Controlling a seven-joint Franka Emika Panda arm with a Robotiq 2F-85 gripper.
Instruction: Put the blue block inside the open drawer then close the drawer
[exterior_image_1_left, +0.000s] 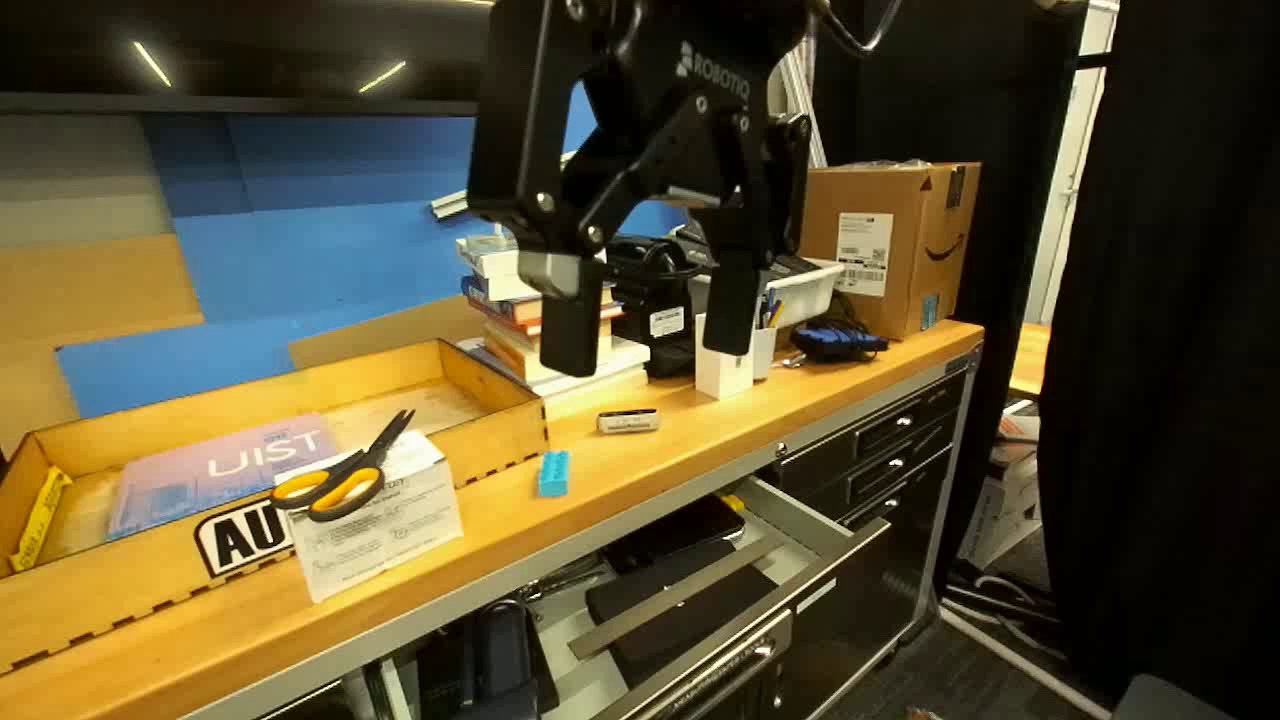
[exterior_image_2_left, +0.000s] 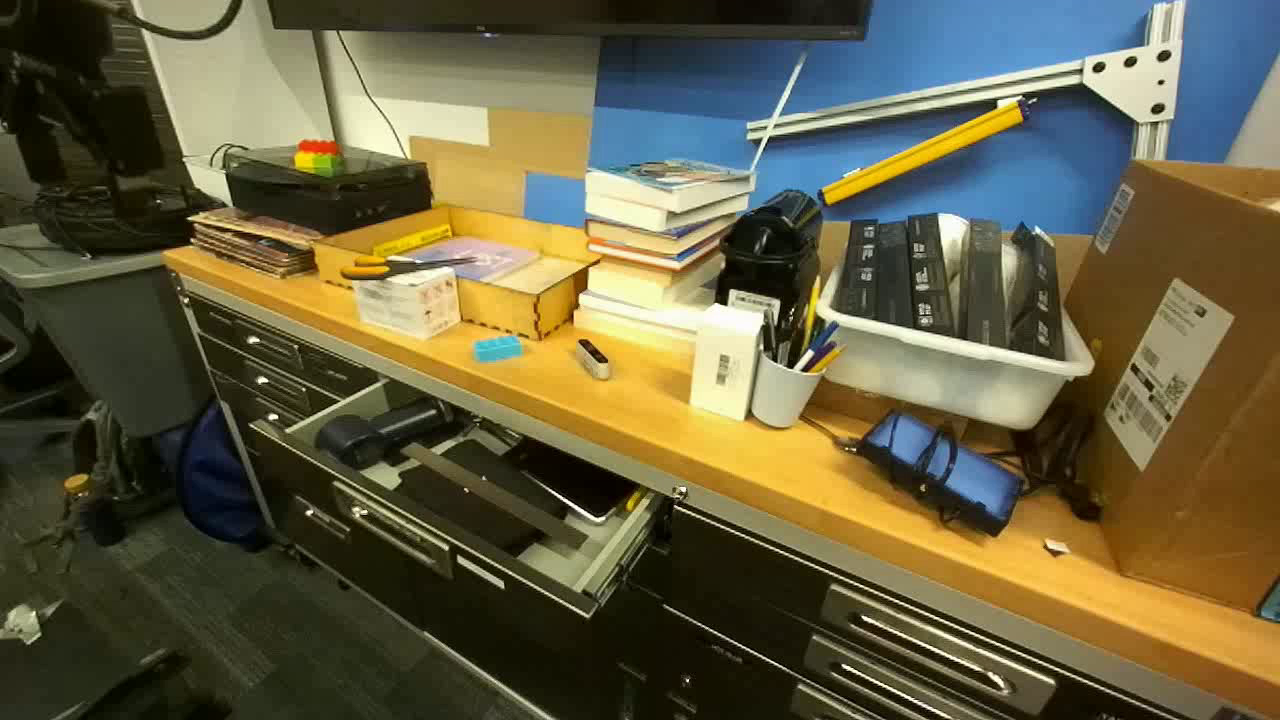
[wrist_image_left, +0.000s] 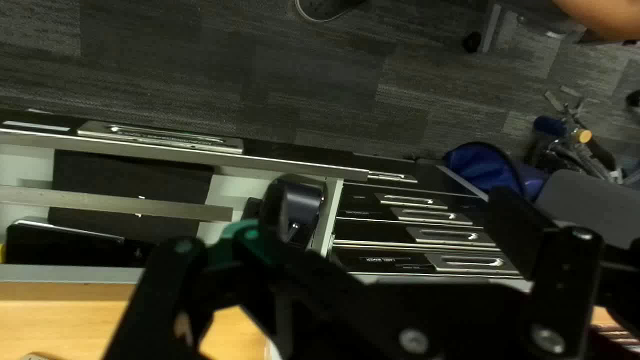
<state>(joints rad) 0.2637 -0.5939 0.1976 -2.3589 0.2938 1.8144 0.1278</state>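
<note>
The blue block (exterior_image_1_left: 553, 473) lies on the wooden worktop near its front edge; it also shows in an exterior view (exterior_image_2_left: 498, 348). It is out of the wrist view. The black drawer (exterior_image_1_left: 740, 624) is pulled open below the worktop, also in an exterior view (exterior_image_2_left: 394, 530) and the wrist view (wrist_image_left: 280, 164). It holds a dark flat item, a metal strip, a tablet-like item and a dark rounded device. My gripper (exterior_image_1_left: 652, 325) is open and empty, high above the worktop. Its parted fingers also show in the wrist view (wrist_image_left: 385, 235), away from the block.
A white box with scissors on it (exterior_image_1_left: 375, 510) and a wooden tray (exterior_image_1_left: 490, 430) stand left of the block. A small grey device (exterior_image_2_left: 593, 359), a book stack (exterior_image_2_left: 660, 240), a white box (exterior_image_2_left: 725, 360), a pen cup (exterior_image_2_left: 785, 392) and a cardboard box (exterior_image_2_left: 1190, 380) also stand there.
</note>
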